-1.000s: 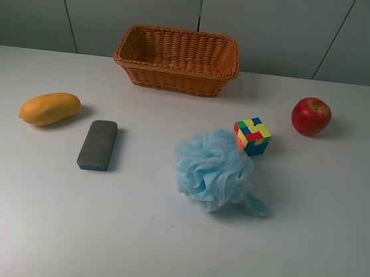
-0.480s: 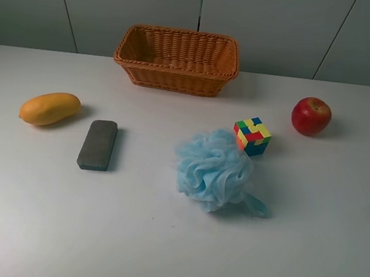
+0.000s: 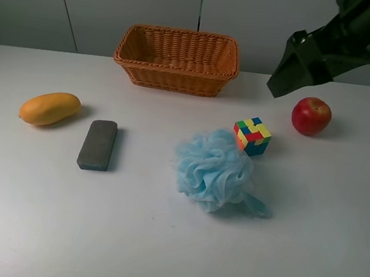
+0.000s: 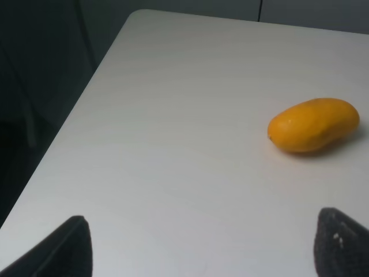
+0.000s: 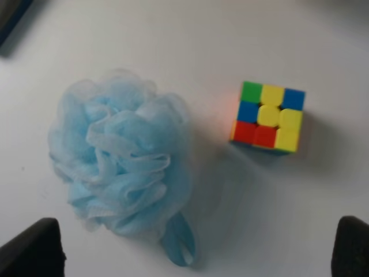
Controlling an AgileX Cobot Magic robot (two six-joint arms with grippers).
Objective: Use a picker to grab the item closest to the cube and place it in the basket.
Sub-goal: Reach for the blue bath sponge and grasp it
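A multicoloured cube [image 3: 252,135] sits on the white table, also in the right wrist view [image 5: 268,116]. A blue mesh bath pouf [image 3: 213,170] lies right beside it, touching or nearly so; it also shows in the right wrist view [image 5: 121,158]. The wicker basket [image 3: 175,74] stands at the back, empty. My right gripper [image 3: 282,79] hangs high above the table at the back right, between the basket and the apple. In its wrist view the right gripper [image 5: 193,254] is open and empty, over the pouf and cube. My left gripper [image 4: 202,248] is open and empty, out of the exterior view.
A red apple [image 3: 311,116] sits to the right of the cube. A yellow mango [image 3: 50,108] lies at the left, also in the left wrist view [image 4: 314,124]. A grey block [image 3: 97,144] lies near it. The table's left edge [image 4: 69,121] is close to the left gripper.
My right arm has come into the exterior view from the upper right; it was out of view before. The objects on the table have not moved.
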